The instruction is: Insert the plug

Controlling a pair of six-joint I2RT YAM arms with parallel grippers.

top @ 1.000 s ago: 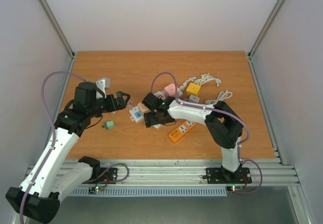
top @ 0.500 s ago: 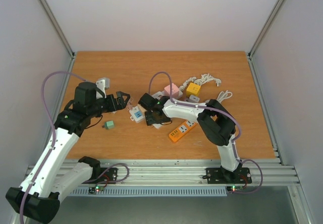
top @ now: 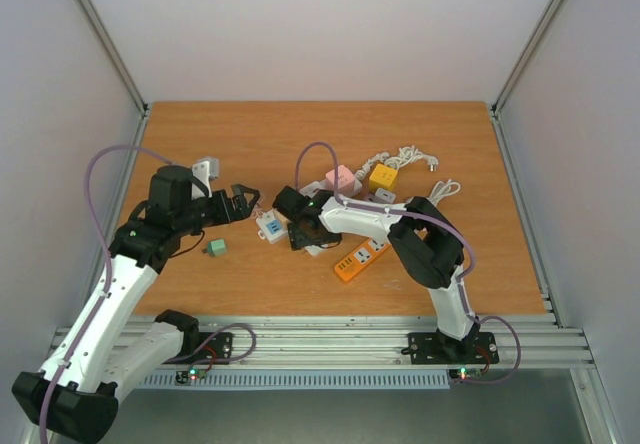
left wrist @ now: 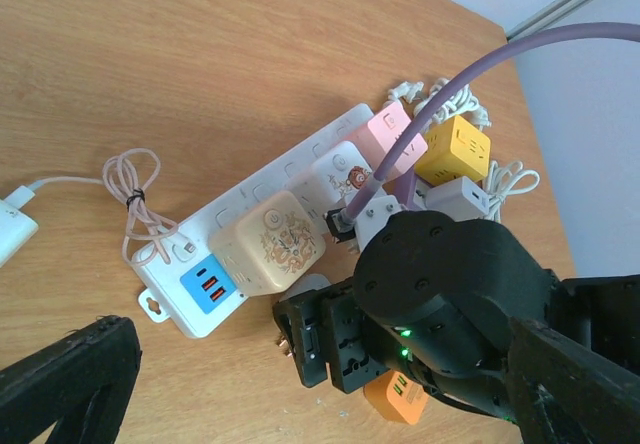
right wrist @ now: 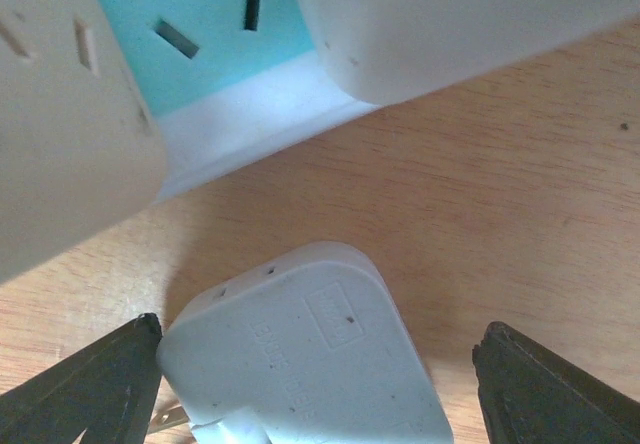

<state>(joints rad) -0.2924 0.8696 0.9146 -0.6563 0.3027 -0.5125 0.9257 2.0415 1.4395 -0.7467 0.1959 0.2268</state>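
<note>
Fingers of my right pincer (right wrist: 315, 344) stand spread around the white plug (right wrist: 300, 374) at bottom centre, perhaps touching it, ready to pinch; teal socket (right wrist: 200, 24) waits above.

Lab cell (aluminium frame (top: 106, 39), white walls (top: 300, 24))

Far edge of table bare, wide room to pass. Near-left also free, only green adapter (top: 215, 248) there. Centre crowded: white power strip (top: 270, 226), pink cube (top: 340, 177), yellow cube (top: 382, 177), cables (top: 410, 156), orange strip (top: 360, 257). Right gripper (top: 298, 234) & its arm block approach from right. Plug (right wrist: 310, 354) lies just near of strip, narrow wood gap btwn.
</note>
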